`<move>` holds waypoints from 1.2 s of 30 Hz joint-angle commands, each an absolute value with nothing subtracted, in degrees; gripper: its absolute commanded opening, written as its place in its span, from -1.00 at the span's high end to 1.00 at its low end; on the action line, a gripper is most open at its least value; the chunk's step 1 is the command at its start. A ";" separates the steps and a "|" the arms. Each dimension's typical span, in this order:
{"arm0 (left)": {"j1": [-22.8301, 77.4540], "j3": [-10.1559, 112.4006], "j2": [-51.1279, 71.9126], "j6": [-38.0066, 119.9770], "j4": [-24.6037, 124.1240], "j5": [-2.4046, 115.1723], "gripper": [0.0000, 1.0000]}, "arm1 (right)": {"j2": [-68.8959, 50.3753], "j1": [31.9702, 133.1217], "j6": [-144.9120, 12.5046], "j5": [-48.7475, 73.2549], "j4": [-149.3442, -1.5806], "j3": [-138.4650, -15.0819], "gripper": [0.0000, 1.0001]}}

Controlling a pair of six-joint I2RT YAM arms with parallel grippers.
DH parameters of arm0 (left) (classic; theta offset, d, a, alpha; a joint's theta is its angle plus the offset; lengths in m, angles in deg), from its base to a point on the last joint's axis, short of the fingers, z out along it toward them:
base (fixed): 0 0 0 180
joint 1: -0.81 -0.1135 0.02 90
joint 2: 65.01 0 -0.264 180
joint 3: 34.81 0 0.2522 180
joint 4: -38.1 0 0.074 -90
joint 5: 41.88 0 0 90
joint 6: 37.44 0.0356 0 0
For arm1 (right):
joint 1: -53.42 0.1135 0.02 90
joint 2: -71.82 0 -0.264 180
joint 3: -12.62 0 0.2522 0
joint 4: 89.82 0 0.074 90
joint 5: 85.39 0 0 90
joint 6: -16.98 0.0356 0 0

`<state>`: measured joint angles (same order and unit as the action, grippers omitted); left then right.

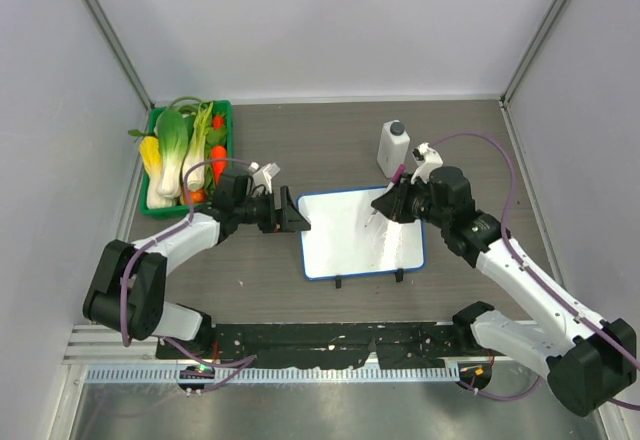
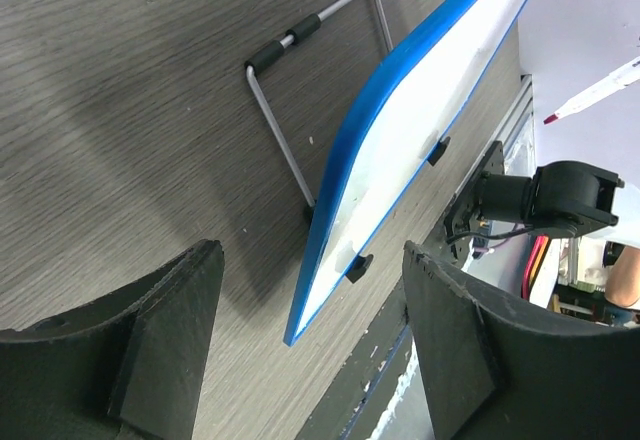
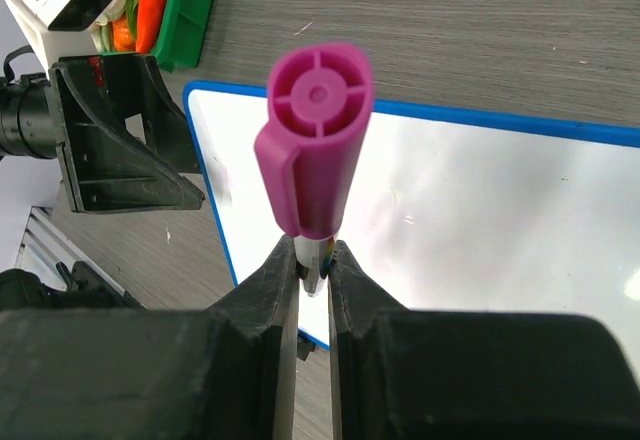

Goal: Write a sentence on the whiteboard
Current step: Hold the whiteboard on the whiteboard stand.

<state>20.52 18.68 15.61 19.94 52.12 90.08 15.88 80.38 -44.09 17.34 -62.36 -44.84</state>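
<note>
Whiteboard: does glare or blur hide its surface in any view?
Top external: the whiteboard is plain white, with a streak of glare right of its centre. Left wrist: seen almost edge-on, blue rim sharp, its soft shadow on the table. Right wrist: only small glints and faint smudges, but the close marker cap covers part of it.

Green crate (image 1: 229,125) at far-left corner of grey wood-grain worktop (image 1: 320,145), packed with leafy greens (image 1: 174,150), orange carrots (image 1: 217,148), something yellow (image 1: 150,152). White bottle (image 1: 393,150), dark cap, upright, right of centre.
</note>
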 commanded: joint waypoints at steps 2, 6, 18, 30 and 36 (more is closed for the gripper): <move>20.32 15.26 12.69 18.56 42.83 89.26 -0.51 | 20.66 80.67 -46.21 17.89 -70.34 -40.88 0.97; 20.24 12.27 12.24 16.10 40.00 89.16 -0.52 | 23.91 80.67 -44.90 16.13 -70.00 -39.11 0.97; 20.41 11.73 12.42 14.60 39.12 91.28 -0.53 | 27.53 80.67 -43.05 15.16 -69.73 -36.47 0.97; 20.41 11.39 14.52 13.37 35.18 91.45 -0.52 | 25.50 80.66 -42.43 14.37 -70.52 -37.00 0.97; 20.41 11.39 17.60 12.14 31.83 92.68 -0.53 | 24.27 80.66 -42.25 15.33 -70.52 -38.31 0.98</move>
<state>20.52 10.59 15.67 13.52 37.58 90.69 24.64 80.38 -42.69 15.64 -67.89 -35.95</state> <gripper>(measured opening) 0.764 0.171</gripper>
